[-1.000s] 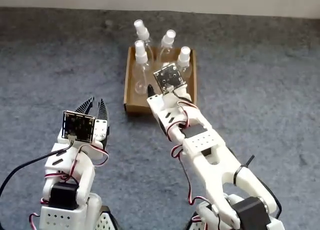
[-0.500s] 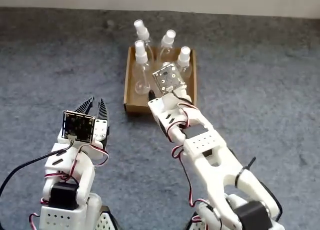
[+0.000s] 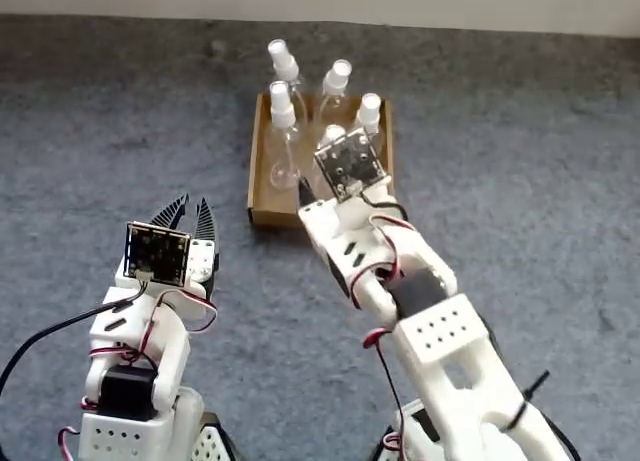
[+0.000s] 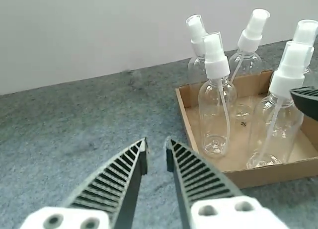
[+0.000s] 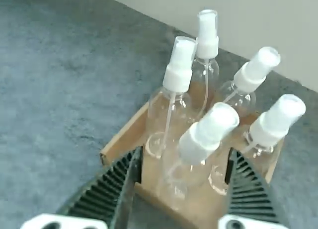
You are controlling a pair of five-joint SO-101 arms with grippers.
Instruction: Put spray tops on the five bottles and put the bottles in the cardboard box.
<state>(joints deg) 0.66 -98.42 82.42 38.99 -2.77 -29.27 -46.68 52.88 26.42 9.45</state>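
Five clear bottles with white spray tops stand upright at the cardboard box (image 3: 262,186). Three are inside it: one at the left (image 3: 283,121), one at the right (image 3: 370,113) and a near one (image 3: 333,137). Two more (image 3: 283,61) (image 3: 338,78) stand at the far edge; I cannot tell whether they are inside. My right gripper (image 5: 184,157) is open over the box's near side, its jaws on either side of the near bottle (image 5: 201,134) without touching it. My left gripper (image 3: 193,211) hovers above the carpet left of the box, open by a narrow gap and holding nothing (image 4: 156,149).
Grey carpet (image 3: 520,181) covers the table all round the box. A pale wall (image 4: 99,30) rises behind the far edge. The tip of the right arm's finger (image 4: 305,97) shows over the box in the left wrist view.
The right arm's wrist has shifted a little to the right over the box, uncovering the white top of the near bottle. The left arm has not moved.
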